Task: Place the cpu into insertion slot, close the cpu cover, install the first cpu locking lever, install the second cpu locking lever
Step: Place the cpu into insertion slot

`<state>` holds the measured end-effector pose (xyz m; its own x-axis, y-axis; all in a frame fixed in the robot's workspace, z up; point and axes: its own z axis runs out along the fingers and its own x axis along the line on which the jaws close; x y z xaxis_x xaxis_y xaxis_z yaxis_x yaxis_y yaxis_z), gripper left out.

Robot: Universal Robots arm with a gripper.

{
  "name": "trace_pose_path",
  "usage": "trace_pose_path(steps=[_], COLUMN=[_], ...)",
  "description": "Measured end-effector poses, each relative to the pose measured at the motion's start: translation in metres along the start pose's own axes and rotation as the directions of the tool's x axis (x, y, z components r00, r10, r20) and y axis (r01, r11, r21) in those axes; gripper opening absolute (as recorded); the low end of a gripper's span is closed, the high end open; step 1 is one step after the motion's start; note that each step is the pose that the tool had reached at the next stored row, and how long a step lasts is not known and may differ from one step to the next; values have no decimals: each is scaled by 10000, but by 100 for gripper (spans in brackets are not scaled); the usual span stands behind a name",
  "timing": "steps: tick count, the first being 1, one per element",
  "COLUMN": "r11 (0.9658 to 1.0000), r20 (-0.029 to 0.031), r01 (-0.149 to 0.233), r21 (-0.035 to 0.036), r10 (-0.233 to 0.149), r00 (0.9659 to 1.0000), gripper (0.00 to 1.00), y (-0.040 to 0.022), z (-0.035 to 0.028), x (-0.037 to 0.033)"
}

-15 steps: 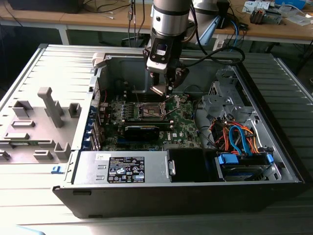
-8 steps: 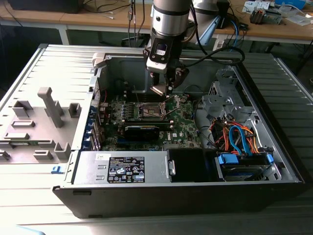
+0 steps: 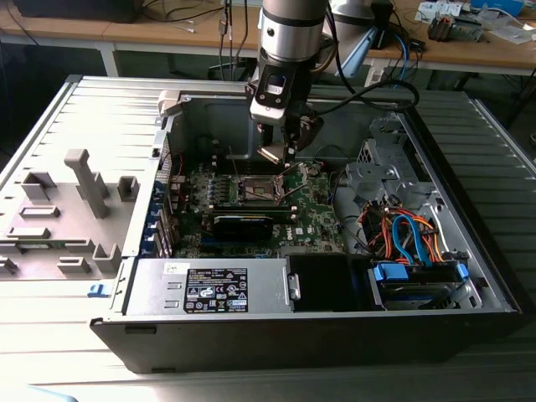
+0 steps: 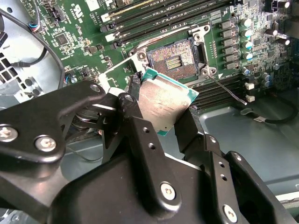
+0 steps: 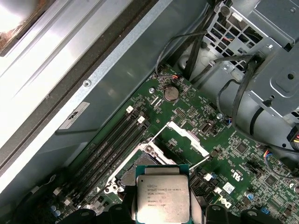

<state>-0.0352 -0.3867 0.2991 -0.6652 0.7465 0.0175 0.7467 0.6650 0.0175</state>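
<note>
An open computer case (image 3: 251, 339) is shown in the exterior view, with the arm's gripper (image 3: 280, 152) hanging inside it above the green board (image 3: 316, 211). The cpu (image 4: 164, 103) is clamped by two opposite edges between the black fingers (image 4: 134, 116), silver top outward and slightly tilted. It is held in the air, close over the slot (image 4: 174, 58) but apart from it.

In the first wrist view the cpu (image 5: 162, 193) is seen from above, and its far edge overlaps the near rim of the slot (image 5: 136, 164). Whether it sits squarely over the opening cannot be told.

The slot is seen bare, with its dark contact field exposed in the second wrist view. The cover (image 4: 119, 66) is swung up and back at one side of the slot, and it appears as a pale frame in the first wrist view (image 5: 189, 138). A thin lever (image 4: 228, 89) is seen unlatched, angling away from the slot's corner (a second one is harder to make out).

Judged from this, none of the four steps is finished. The cpu is carried but not yet seated, the cover is open, and no lever is locked.
</note>
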Motion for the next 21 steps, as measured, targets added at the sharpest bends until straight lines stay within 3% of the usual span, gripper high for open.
trace_pose_path(steps=[21], r11=[9999], r20=[3], r01=[-166], r21=[-3], r10=[166], r00=[9999], gripper=[55], y=[0], z=[2], x=[0])
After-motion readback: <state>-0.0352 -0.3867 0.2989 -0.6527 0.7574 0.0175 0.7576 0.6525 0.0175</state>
